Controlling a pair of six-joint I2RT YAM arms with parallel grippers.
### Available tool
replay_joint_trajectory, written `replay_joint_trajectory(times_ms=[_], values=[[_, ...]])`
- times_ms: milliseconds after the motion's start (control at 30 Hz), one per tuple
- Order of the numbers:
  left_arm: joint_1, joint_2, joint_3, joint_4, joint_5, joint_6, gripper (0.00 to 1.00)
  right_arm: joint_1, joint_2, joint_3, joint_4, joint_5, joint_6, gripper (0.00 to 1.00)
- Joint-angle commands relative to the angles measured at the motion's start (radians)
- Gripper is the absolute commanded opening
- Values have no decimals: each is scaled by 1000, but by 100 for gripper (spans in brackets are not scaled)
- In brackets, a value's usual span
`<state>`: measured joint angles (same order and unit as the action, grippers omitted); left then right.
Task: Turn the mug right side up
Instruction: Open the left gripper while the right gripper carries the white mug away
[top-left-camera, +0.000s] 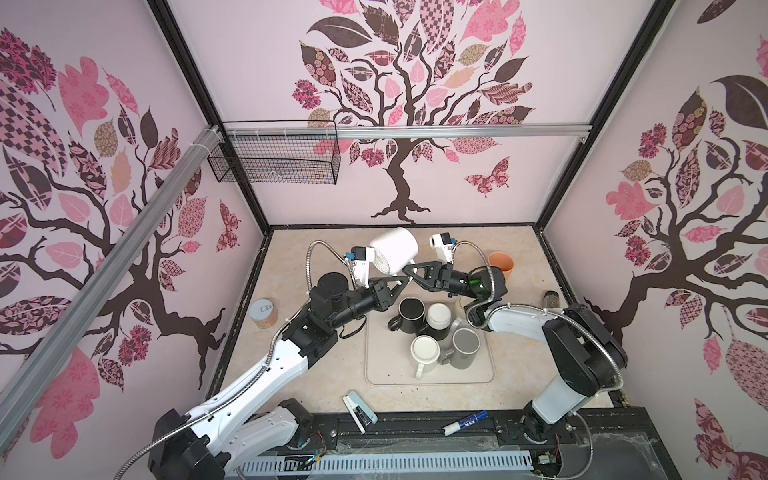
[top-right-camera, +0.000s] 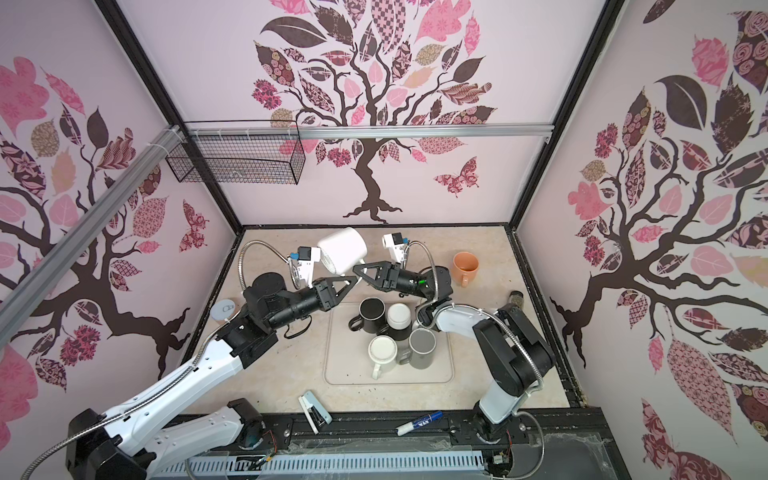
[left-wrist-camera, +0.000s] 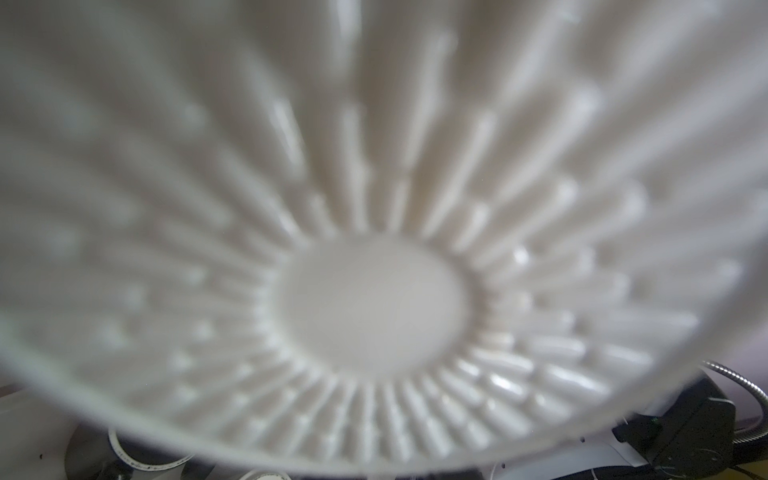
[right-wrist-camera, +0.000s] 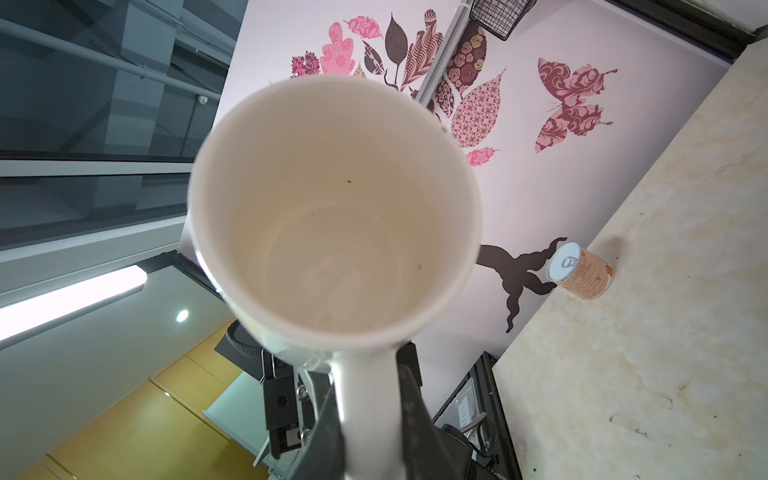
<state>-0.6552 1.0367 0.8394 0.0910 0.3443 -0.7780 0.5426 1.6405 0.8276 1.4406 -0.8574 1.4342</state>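
Mid-turn: white mug (top-left-camera: 395, 247) sideways, right gripper (top-left-camera: 407, 270) squeezing handle (right-wrist-camera: 370, 395), left gripper (top-left-camera: 406, 283) pinched shut. Next: tip mouth up.

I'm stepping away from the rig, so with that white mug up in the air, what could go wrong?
Only the right gripper clamps the white mug, by its handle; it might twist loose. It hangs tilted close to the cluster of mugs on the mat, so a drop could strike them.

Marker (top-left-camera: 464, 422) label seemingly illegible
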Motion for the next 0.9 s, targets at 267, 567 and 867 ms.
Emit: replay_joint_trajectory(times_ms=[267,567,867], values=[[-6,-140,117,-494,-426,285,96,8,-195,16,-284,103,-250,0],[0,-236,70,-591,-586,279,96,-26,-207,33,-456,151,-292,0],[-1,-240,17,-549,-453,305,95,-101,-281,128,-1020,498,-695,0]])
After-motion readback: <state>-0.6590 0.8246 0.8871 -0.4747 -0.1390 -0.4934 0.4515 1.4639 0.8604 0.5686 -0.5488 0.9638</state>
